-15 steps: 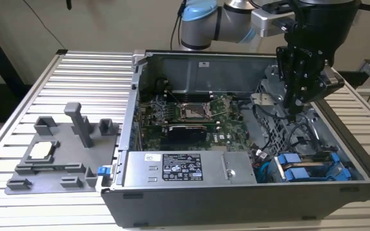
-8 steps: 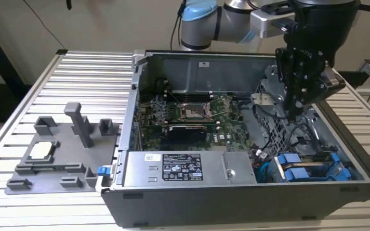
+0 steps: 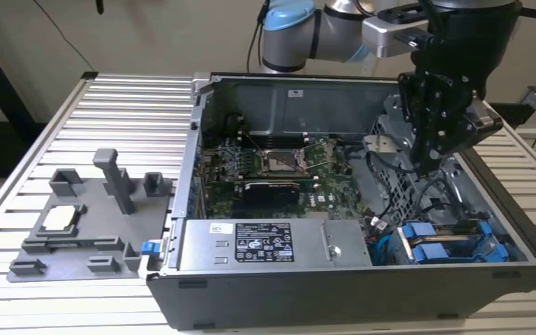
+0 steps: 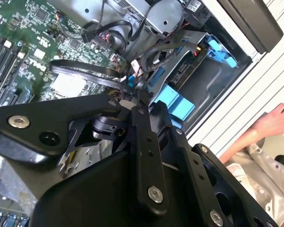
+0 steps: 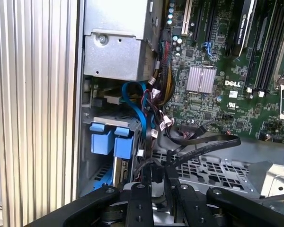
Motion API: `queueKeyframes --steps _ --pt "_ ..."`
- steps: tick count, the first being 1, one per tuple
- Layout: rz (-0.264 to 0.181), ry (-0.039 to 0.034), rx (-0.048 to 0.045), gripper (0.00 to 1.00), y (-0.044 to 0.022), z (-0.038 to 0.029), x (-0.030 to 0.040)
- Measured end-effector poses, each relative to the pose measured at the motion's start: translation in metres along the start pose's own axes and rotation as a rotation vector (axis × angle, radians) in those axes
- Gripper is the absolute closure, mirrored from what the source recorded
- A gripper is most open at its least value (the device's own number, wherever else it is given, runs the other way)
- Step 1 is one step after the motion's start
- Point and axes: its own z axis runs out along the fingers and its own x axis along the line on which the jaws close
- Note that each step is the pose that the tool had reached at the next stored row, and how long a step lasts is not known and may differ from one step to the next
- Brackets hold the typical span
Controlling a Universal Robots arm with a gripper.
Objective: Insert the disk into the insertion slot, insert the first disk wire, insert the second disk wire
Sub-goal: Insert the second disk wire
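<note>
- Gripper (image 3: 426,166) is hanging inside the PC case (image 3: 343,293), right side, just over black wires (image 5: 208,141).
- Can't tell if it's pinching anything or not.
- Disk (image 3: 433,252) is sitting in its slot, near right corner of case.

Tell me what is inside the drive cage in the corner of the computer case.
Two blue drive carriers sit side by side in the drive cage, a blue cable running close by. The cage walls and carriers mostly cover the drives' bodies and connectors.
</note>
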Motion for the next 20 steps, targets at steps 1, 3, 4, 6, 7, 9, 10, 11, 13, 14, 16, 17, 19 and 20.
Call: queueKeyframes --steps 1,3,4,6,7,9,10,11,13,14,16,17,19,20 --pt "-0.003 0.0008 0.0002 0.73 0.0005 0.0005 -0.0001" --pt "-0.007 0.0026 0.0006 0.73 0.002 0.002 -0.0005" --pt "-0.01 0.0036 0.0008 0.73 0.0027 0.0028 -0.0007" --pt "-0.015 0.0068 0.001 0.73 0.0037 0.004 -0.001" --pt "-0.018 0.0091 0.0011 0.73 0.004 0.0045 -0.0011" --pt "-0.024 0.0141 0.0012 0.73 0.005 0.0056 -0.0014" --pt "-0.027 0.0166 0.0013 0.73 0.0055 0.0063 -0.0016" --pt "-0.031 0.0198 0.0013 0.73 0.0059 0.0068 -0.0017" --pt "-0.038 0.0264 0.0014 0.73 0.0065 0.0077 -0.0019" --pt "-0.041 0.0292 0.0014 0.73 0.0068 0.0079 -0.0019" --pt "-0.045 0.0319 0.0014 0.73 0.0071 0.0084 -0.0021" --pt "-0.046 0.032 0.0017 0.73 0.0073 0.0084 -0.0021" --pt "-0.046 0.0321 0.0021 0.76 0.0075 0.0085 -0.0022" --pt "-0.046 0.032 0.0022 0.83 0.0076 0.0086 -0.0022"
